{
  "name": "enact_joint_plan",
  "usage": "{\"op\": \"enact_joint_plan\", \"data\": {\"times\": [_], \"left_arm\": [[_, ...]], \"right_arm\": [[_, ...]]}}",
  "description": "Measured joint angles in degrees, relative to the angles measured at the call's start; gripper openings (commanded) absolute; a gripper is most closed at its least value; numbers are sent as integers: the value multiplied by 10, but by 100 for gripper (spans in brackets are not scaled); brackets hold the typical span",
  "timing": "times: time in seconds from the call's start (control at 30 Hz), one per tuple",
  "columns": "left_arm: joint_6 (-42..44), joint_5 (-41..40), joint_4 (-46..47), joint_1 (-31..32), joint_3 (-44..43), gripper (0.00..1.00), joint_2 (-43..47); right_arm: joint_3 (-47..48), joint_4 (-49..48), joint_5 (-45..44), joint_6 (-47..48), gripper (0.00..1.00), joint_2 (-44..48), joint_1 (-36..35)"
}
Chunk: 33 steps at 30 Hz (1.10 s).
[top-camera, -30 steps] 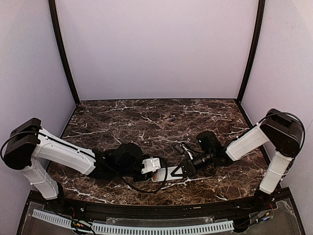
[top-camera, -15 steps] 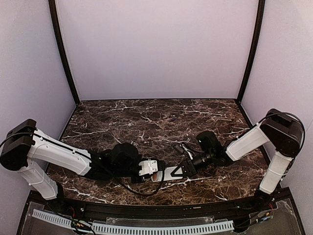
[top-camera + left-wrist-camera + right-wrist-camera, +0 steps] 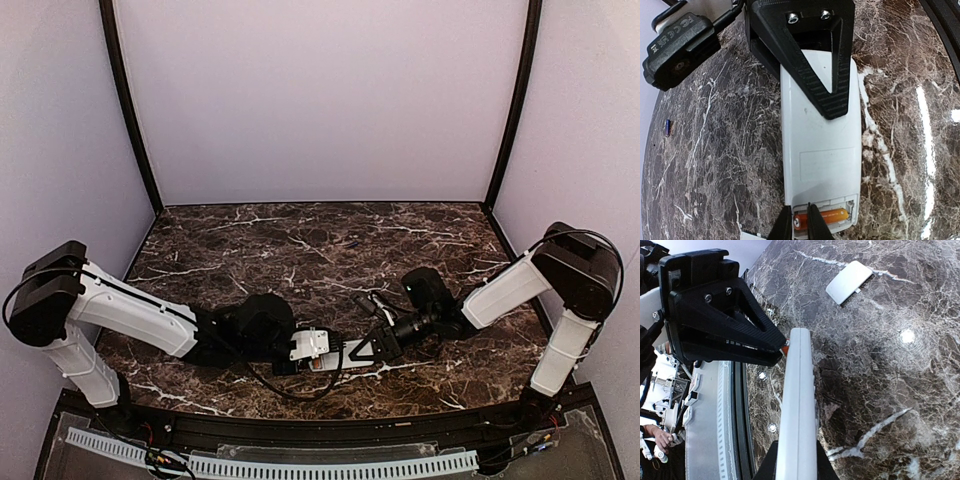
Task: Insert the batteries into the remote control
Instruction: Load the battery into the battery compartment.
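Dark brown marble veined in white covers the table [image 3: 250, 240], which is boxed in by pale lilac walls [image 3: 320, 100]. Near its front edge two robot arms meet over the remote control [image 3: 820, 150].

The right gripper [image 3: 796, 462] clamps the slim white remote by one end, a black ribbed finger pressed on each broad face. The remote's plain back is turned toward the left wrist camera. At the other end its battery compartment lies uncovered, and the orange-copper battery [image 3: 832, 216] sits crosswise inside.

The left gripper [image 3: 799, 221] comes in at that open end with its fingers drawn almost together. One end of the orange cell shows in the narrow gap between the tips. Whether the fingers actually pinch the cell or only rest against it cannot be told from these views.

The dark blue battery [image 3: 667, 127] lies alone on the marble, well apart from the remote. The small white cover plate [image 3: 849, 282] also rests flat on the table, clear of both grippers. From overhead, both arms stretch low toward the middle of the table's near strip.
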State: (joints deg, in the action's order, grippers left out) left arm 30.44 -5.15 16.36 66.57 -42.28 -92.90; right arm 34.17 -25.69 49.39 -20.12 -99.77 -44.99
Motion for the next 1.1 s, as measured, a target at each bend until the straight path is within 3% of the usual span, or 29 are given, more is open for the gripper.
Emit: {"op": "enact_joint_plan", "data": {"times": [0.73, 1.1], "left_arm": [[-3, -10, -12, 0, 0, 6, -3], [-10, -3, 37, 0, 25, 5, -3]], "right_arm": [[1, 2, -1, 1, 0, 0, 0], [1, 2, -1, 5, 0, 0, 0]]}}
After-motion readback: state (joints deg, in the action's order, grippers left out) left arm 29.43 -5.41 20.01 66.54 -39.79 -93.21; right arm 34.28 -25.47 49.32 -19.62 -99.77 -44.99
